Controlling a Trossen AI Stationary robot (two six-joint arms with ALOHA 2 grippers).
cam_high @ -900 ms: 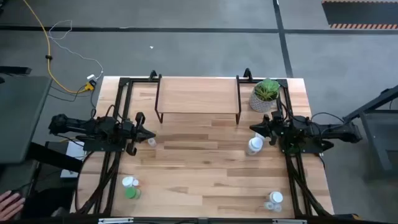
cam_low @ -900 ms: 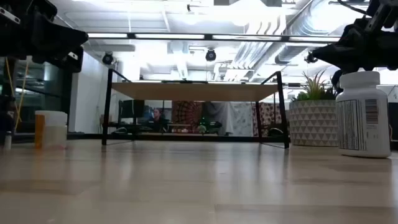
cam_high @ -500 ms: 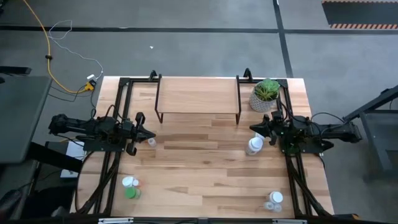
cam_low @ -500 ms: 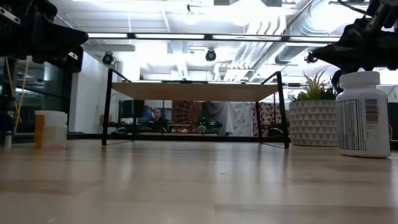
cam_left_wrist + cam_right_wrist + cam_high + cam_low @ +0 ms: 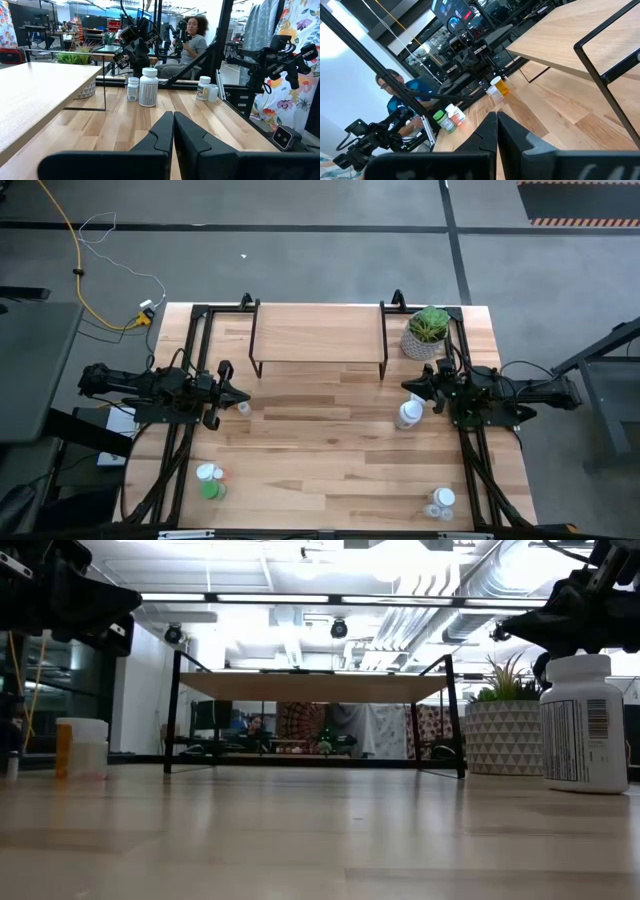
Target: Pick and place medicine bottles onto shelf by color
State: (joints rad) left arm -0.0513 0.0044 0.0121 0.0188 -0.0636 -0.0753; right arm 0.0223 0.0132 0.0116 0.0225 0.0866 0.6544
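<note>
We see no change on the table since the earlier frames; only a hand at the lower-left edge has gone. Left gripper (image 5: 243,397) and right gripper (image 5: 406,386) hover w/ fingers pressed together, holding nothing. Shelf (image 5: 318,330) stands bare; white bottle (image 5: 409,415) sits just beside the right gripper, green bottle (image 5: 210,490) near the front-left corner.

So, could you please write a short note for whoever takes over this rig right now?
Left pincer: shut, empty, above the table's left side, next to an orange bottle.
Right pincer: shut, empty, on the right side, beside the large white bottle and near the potted plant.
Other bottles: a green bottle with a white-capped one at the near left; white-capped bottles at the near right.
Shelf: top board bare at the table's far edge.
Done: nothing placed yet.
Left: move every bottle onto the shelf, grouped by color.
</note>
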